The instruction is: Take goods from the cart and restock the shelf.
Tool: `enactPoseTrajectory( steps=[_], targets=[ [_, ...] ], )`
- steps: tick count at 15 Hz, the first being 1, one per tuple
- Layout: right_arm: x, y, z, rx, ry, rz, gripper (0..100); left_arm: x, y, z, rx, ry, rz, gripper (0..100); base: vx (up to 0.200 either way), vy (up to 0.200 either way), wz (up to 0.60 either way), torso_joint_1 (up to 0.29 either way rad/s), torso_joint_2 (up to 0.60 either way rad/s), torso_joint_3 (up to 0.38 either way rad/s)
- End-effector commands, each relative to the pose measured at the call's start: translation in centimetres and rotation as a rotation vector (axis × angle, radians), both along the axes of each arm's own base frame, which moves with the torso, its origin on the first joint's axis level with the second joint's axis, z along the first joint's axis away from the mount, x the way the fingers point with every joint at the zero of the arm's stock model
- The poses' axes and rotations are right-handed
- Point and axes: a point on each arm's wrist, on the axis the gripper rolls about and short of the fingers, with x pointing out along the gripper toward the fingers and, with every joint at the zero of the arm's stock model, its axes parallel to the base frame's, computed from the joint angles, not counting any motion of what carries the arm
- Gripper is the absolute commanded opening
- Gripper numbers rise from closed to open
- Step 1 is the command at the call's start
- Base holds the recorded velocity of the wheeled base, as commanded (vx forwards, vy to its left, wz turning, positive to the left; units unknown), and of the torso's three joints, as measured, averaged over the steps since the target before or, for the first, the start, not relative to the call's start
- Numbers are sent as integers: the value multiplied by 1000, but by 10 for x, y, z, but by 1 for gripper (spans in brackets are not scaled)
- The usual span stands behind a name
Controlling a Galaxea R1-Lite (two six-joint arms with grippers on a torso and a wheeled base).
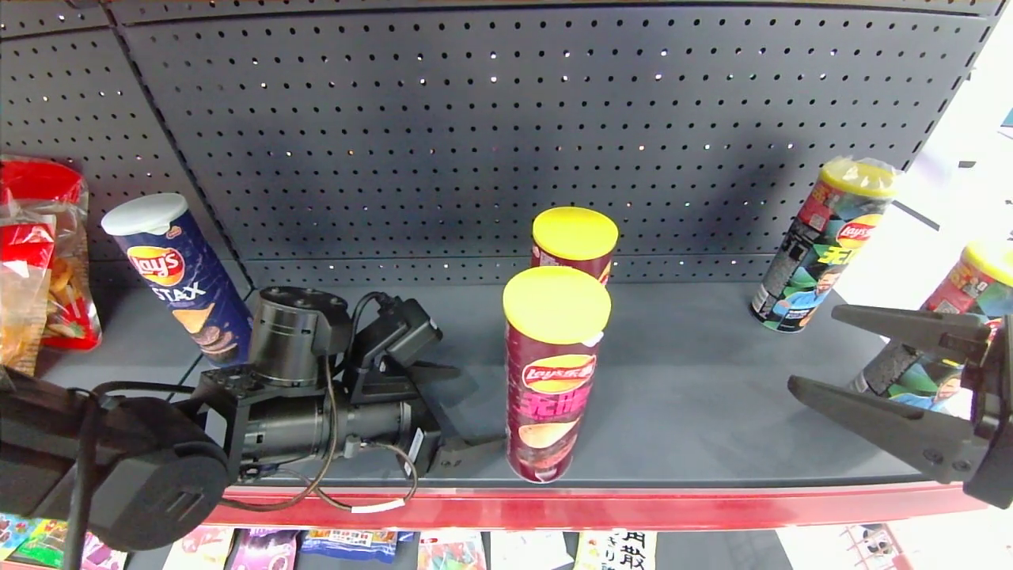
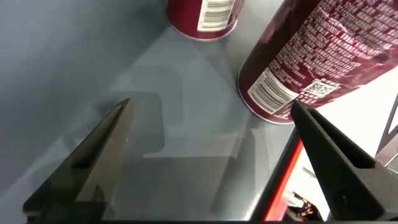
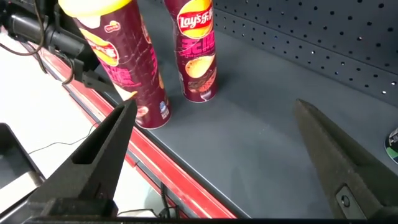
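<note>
Two maroon chip cans with yellow lids stand upright mid-shelf, the front can [image 1: 554, 372] near the red edge and the back can [image 1: 574, 241] behind it. My left gripper [image 1: 467, 412] is open, low on the shelf just left of the front can, with nothing between its fingers. Its wrist view has the gripper [image 2: 212, 104] with the front can [image 2: 305, 68] by one finger and the back can [image 2: 205, 15] farther off. Out past the shelf front on the right, my right gripper [image 1: 815, 348] hangs open and holds nothing. From its wrist, the right gripper [image 3: 216, 106] faces both cans [image 3: 124, 62] [image 3: 199, 50].
A blue can [image 1: 178, 277] leans at the left beside snack bags [image 1: 39, 261]. Two black-and-green cans stand at the right, one [image 1: 823, 245] on the shelf, one [image 1: 950, 317] behind my right gripper. The grey shelf [image 1: 696, 396] has bare room between the maroon cans and these.
</note>
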Motion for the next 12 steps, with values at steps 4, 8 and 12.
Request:
enactPoseTrajectory(
  steps=[4,8,12],
  targets=[
    [1,0,0,-1,1,1,100,3,-8,-2,1,3,-19,100,0,0,0,0,0,0],
    [1,1,2,1,-3,1,100,4,-10,-3,1,3,-21,100,0,0,0,0,0,0],
    [2,1,2,1,-3,1,100,4,-11,-4,2,4,-24,100,0,0,0,0,0,0]
  ],
)
